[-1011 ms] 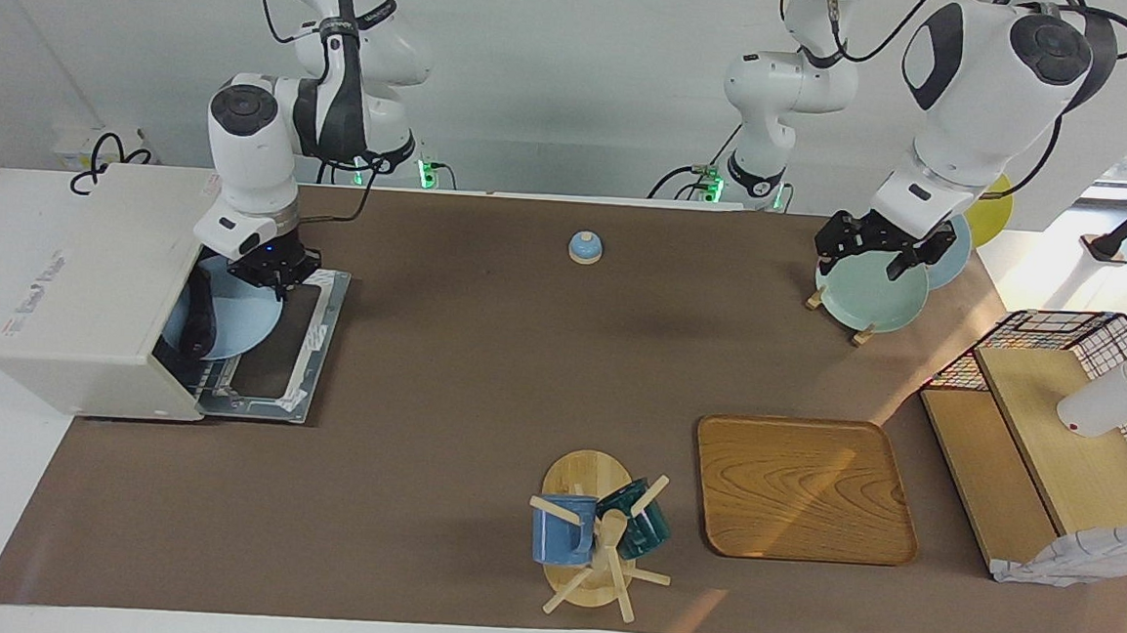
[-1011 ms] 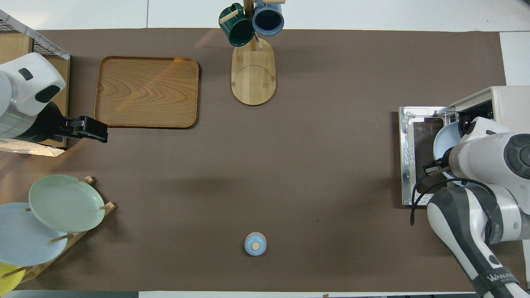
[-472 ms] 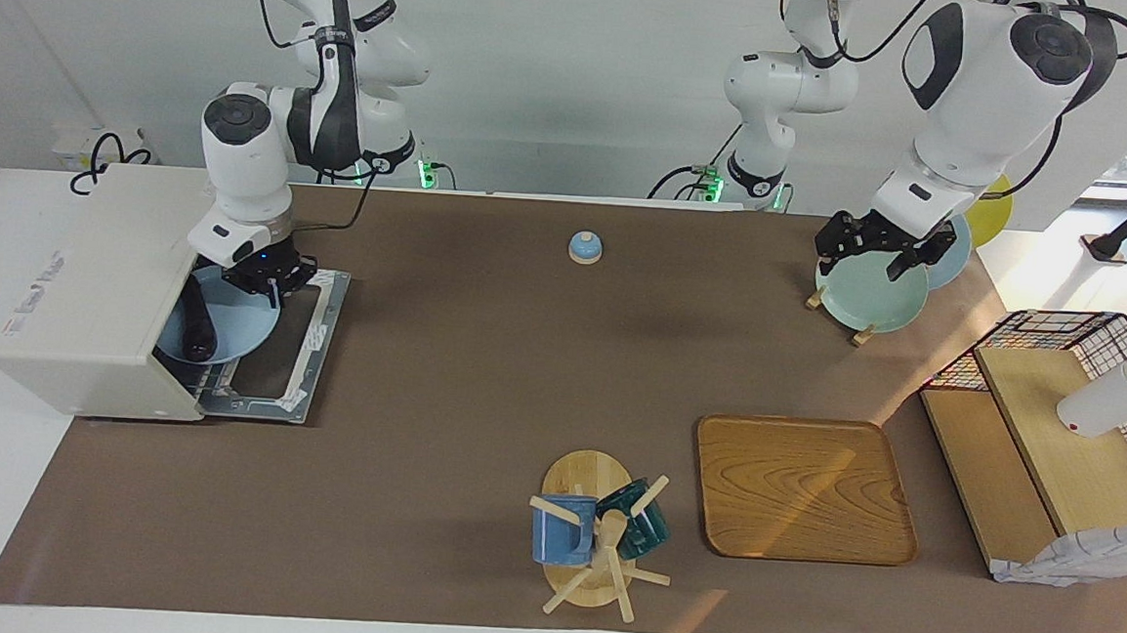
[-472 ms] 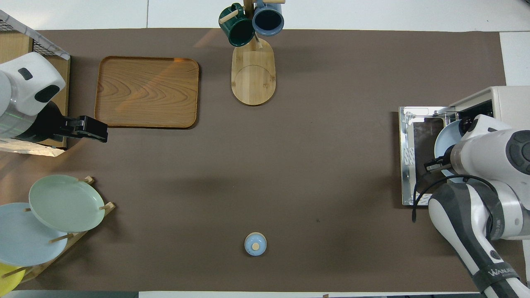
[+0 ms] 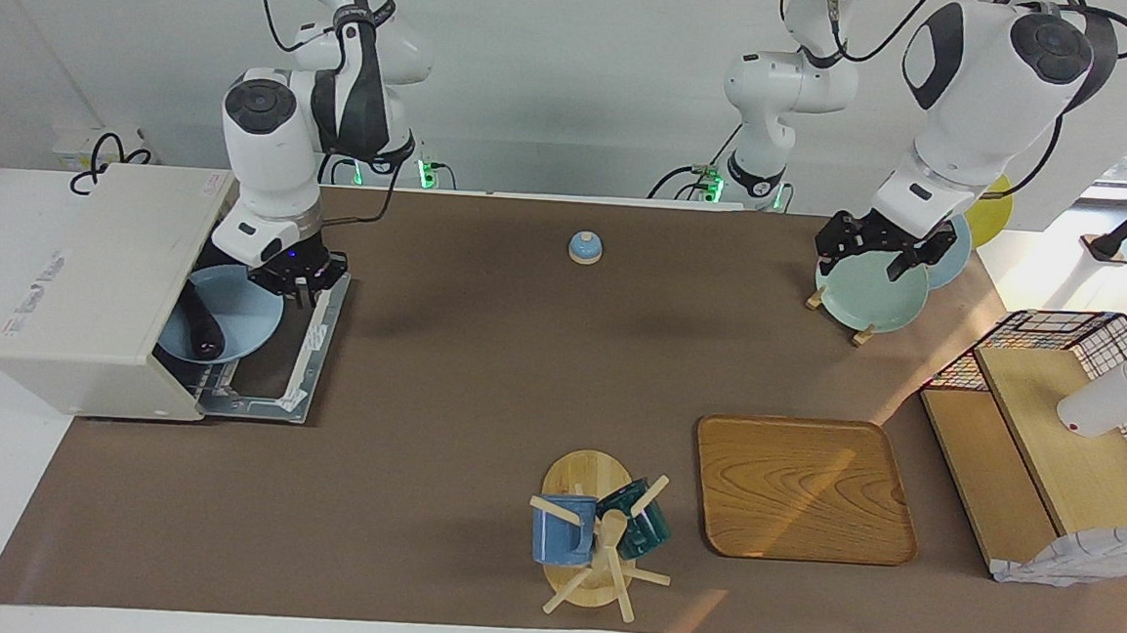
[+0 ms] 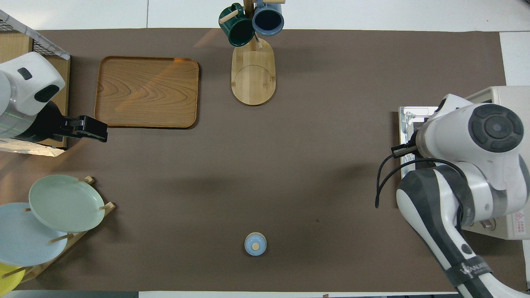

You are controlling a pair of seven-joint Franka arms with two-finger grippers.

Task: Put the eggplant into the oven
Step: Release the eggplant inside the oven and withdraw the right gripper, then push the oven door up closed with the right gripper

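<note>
The dark eggplant lies on a blue plate that sits in the mouth of the cream-white oven, at the right arm's end of the table. The oven's door is dropped open. My right gripper is closed and empty, raised over the door's hinge end, just beside the plate's rim. In the overhead view the right arm covers the plate and eggplant; only the oven's top and door show. My left gripper waits over the plate rack; it also shows in the overhead view.
A green plate stands in the rack under the left gripper. A wooden tray, a mug tree with two mugs, a small blue bell and a wire basket with wooden shelves stand on the brown mat.
My right gripper has pulled up and away from the oven's mouth to over the door. The plate with the eggplant stays in the oven. The left arm has not moved.
</note>
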